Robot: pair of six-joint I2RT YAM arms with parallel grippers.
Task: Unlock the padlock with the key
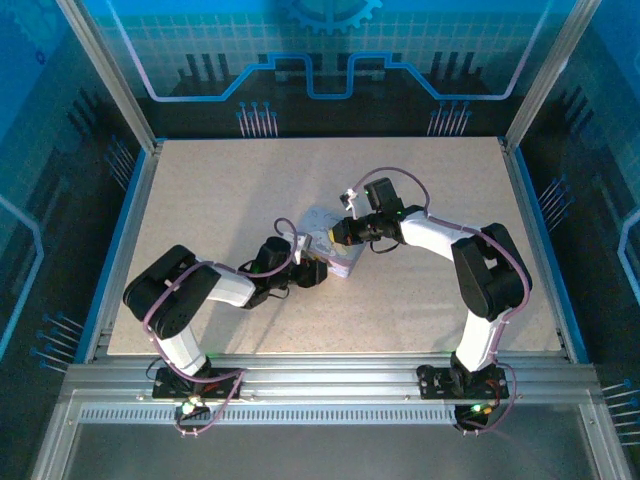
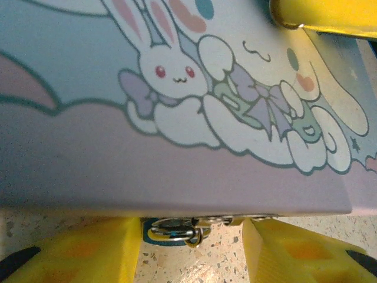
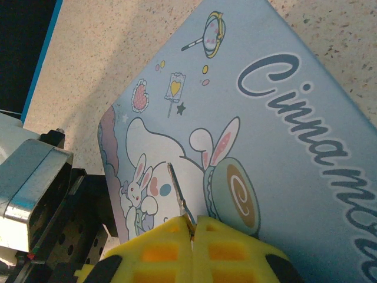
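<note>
a: right claw [image 3: 191,227]?
b: clenched on the key [image 3: 178,191], a thin sliver poking out over the tin [image 3: 283,147] lid.
a: and the left claw [image 2: 191,236]?
b: released, jaws apart either side of the padlock [image 2: 174,229], which sits at the tin's edge, close to the desk [image 2: 224,262].

The left arm [image 1: 210,290] lies low, elbow folded back, and reaches the near-left side of the tin [image 1: 340,262]. Its claw [image 2: 191,247] faces the tin's edge with the yellow fingers [image 2: 88,253] standing well apart. The right arm [image 1: 440,235] bends in from the tin's right. Its claw [image 3: 191,233] hangs over the lid, fingers pressed together on the key [image 3: 178,194].
</note>
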